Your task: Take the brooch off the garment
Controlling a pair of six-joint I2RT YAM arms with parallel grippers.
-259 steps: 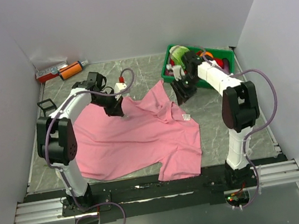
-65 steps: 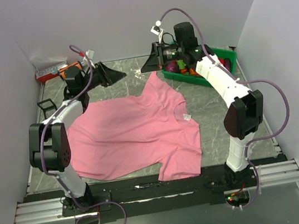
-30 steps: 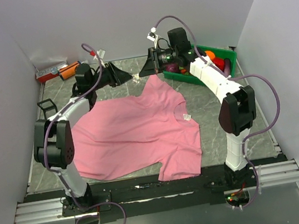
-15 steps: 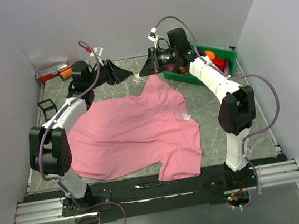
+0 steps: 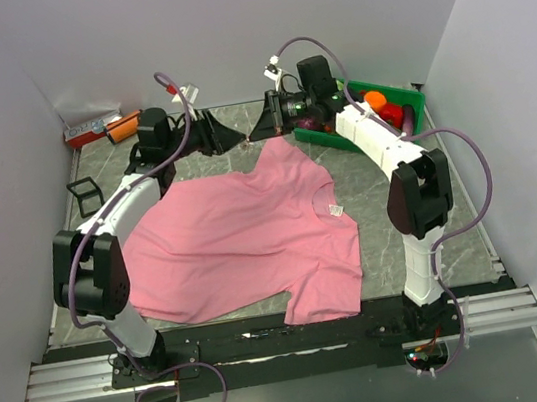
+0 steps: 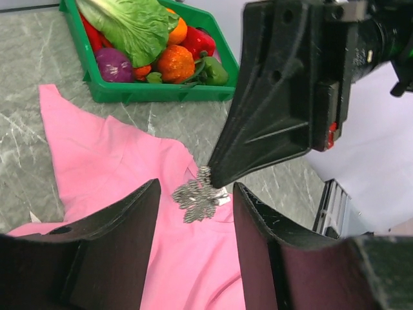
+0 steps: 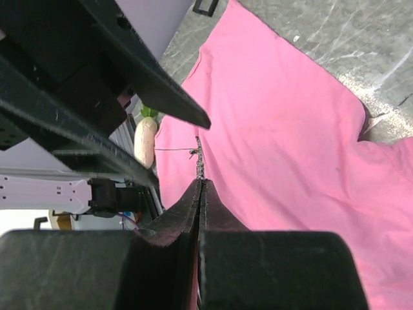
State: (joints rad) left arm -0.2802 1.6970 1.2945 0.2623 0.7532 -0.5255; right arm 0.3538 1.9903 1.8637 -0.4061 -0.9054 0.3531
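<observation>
The tiny silvery metal brooch (image 6: 199,196) is up in the air at the far side, above the soft pink cloth T-shirt (image 5: 243,235). The right jaws are pressed together, pinching its edge. The left jaws are spread around it. It looks light, hard and slippery, so pinch its flat middle gently.

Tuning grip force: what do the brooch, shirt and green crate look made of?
Brooch: silvery, leaf-shaped, textured glint; likely metal, could be plated plastic.
Shirt: soft matte pink cloth, lies limp with wrinkles.
Crate: smooth green, rigid straight rim; looks like moulded plastic.
</observation>
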